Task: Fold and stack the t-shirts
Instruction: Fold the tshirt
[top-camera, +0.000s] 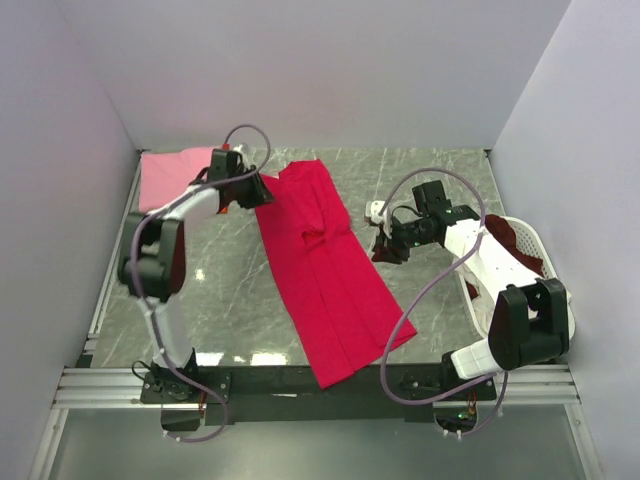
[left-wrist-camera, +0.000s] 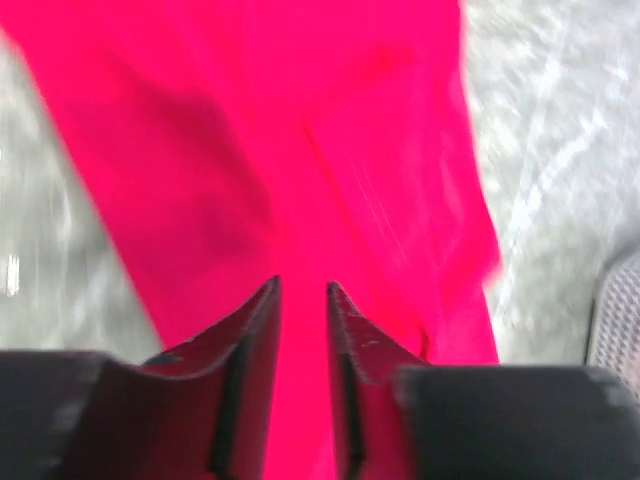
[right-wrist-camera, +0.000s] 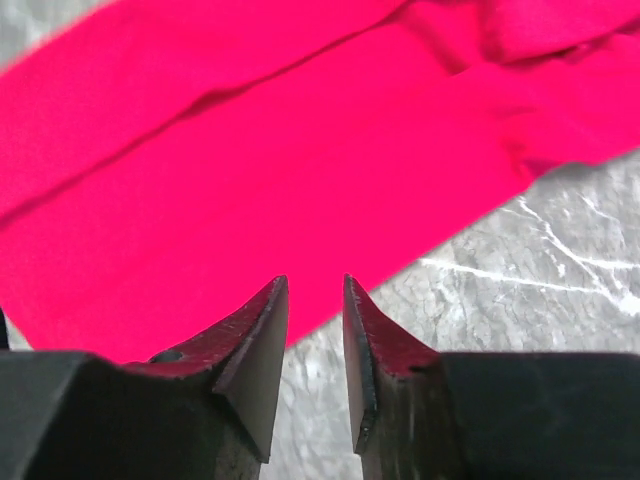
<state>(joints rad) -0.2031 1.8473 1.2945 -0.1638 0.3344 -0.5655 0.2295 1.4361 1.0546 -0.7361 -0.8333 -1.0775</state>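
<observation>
- Red t-shirt (top-camera: 325, 265) lies folded in a long strip on the tabletop (top-camera: 230, 300), running from the near edge toward the far left.
- Right hand (right-wrist-camera: 315, 290) is beside its right edge, fingers slightly spread, holding nothing.
- Basket (top-camera: 535, 235) at right holds a maroon t-shirt (top-camera: 505, 235).
- Left hand (left-wrist-camera: 302, 290) is at the strip's far end, fingers narrowly apart; I cannot tell if it is pinching the cloth.
- Pink t-shirt (top-camera: 170, 175) lies far left.

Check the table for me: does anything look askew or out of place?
The crimson red t-shirt, folded into a long strip, lies diagonally across the grey marble table, and its near end appears to overhang the front edge. It bunches slightly at mid-length. Nothing looks spilled or damaged.
</observation>
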